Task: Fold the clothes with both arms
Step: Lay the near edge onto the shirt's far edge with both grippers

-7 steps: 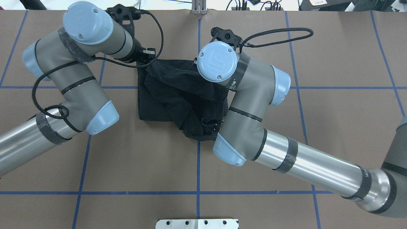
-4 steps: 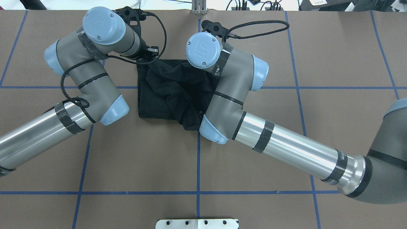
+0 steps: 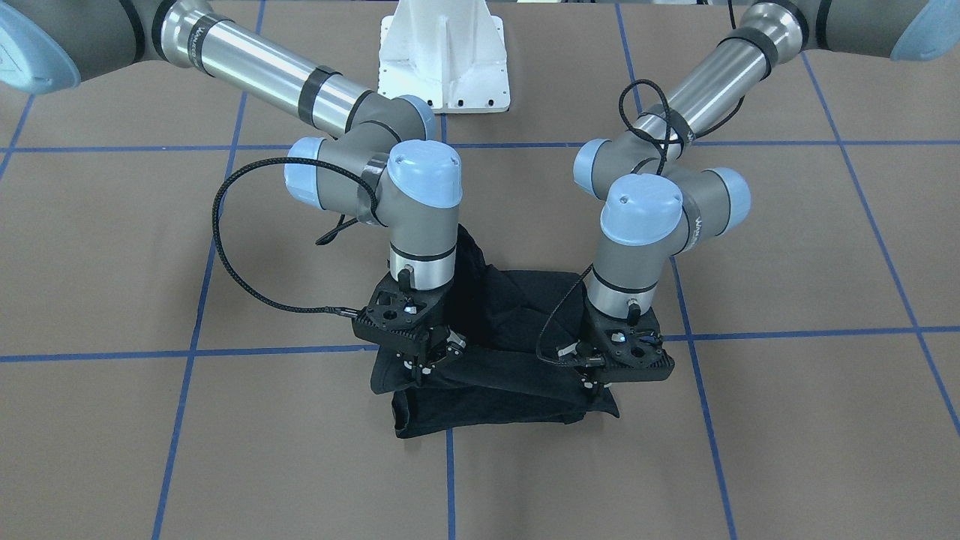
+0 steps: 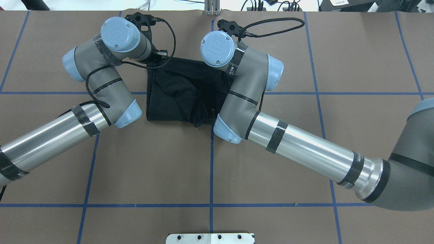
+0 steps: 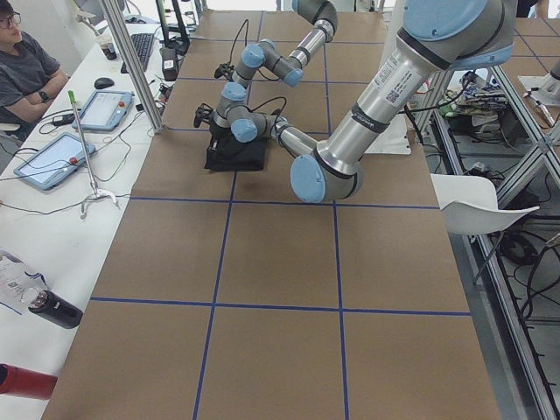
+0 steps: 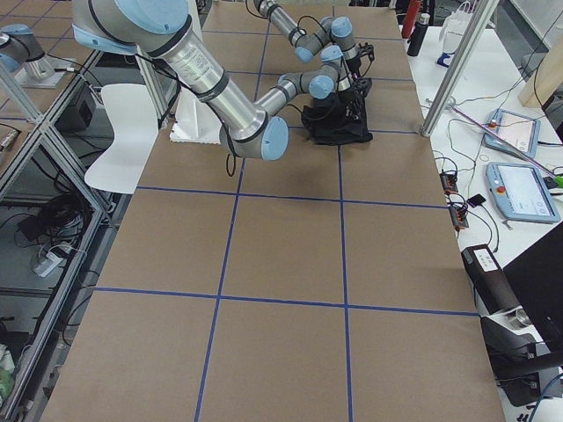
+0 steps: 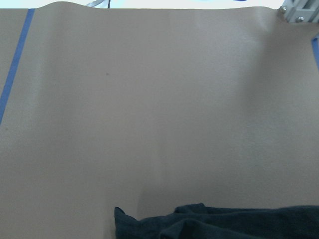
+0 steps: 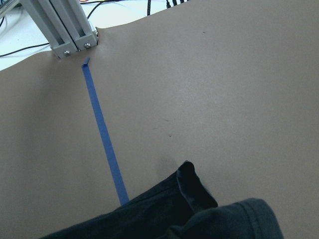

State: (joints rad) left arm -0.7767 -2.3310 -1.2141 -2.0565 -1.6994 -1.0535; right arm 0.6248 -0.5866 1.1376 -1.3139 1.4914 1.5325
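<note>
The shirt (image 3: 495, 384) lay half-folded on the bench (image 3: 750, 450). The left tool (image 3: 594, 385) and right tool (image 3: 421, 366) each looked clamped shut on a top-layer corner — stretched taut between them, I'd guess, so the fold would land flat.

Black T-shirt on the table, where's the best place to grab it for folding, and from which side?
Likely the two corners of the black T-shirt along its edge farthest from the robot, one per gripper, coming straight down from above. That edge runs fairly straight, while the robot-side edge is bunched at one end. The left gripper and right gripper sit at those corners.
</note>
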